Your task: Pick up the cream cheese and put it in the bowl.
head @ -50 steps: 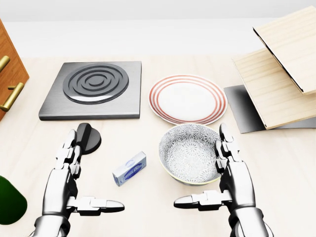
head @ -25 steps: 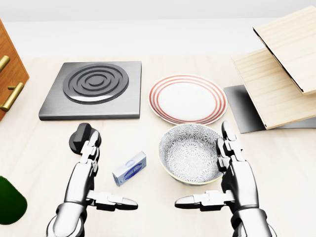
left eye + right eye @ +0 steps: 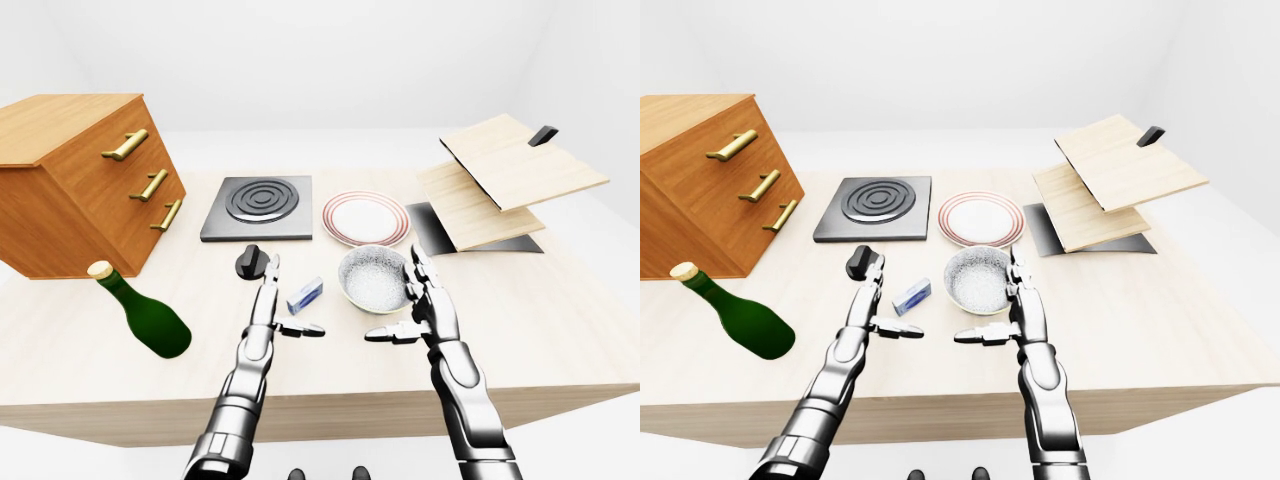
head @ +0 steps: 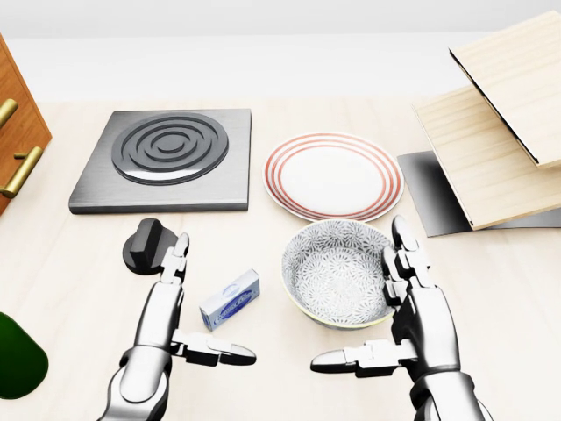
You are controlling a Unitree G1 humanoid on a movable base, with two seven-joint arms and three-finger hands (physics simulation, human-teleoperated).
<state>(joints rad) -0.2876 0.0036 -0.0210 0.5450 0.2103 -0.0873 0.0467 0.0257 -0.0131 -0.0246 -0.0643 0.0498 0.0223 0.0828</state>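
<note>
The left robot hand (image 4: 166, 320) hovers low over the desk (image 4: 79, 263) with its fingers straight and spread, thumb pointing right, holding nothing; its fingertips (image 4: 181, 243) reach up beside a black knob (image 4: 145, 245), and the one cream cheese box (image 4: 230, 299) lies flat on the desk just to the right of this hand, between it and the bowl, apart from both as far as the head view shows. The right robot hand (image 4: 419, 311) is likewise wide open and empty, thumb pointing left, its fingers standing along the right rim of the single patterned bowl (image 4: 337, 272); whether they touch the rim I cannot tell. The bowl holds nothing.

Above the bowl in the head view sits one white plate with red rings (image 4: 333, 175), also bare; to its left is one grey square burner with a ringed hob (image 4: 165, 158). To the right, two light wooden boards (image 4: 491, 149) lean stacked over a dark grey sheet (image 4: 431, 189).

In the left-eye view, one green bottle (image 3: 143, 311) with a pale cork stands upright at the desk's left, near one wooden cabinet (image 3: 75, 180) showing three brass handles (image 3: 152, 185); a small black object (image 3: 543, 135) rests at the upper edge of the top board.
</note>
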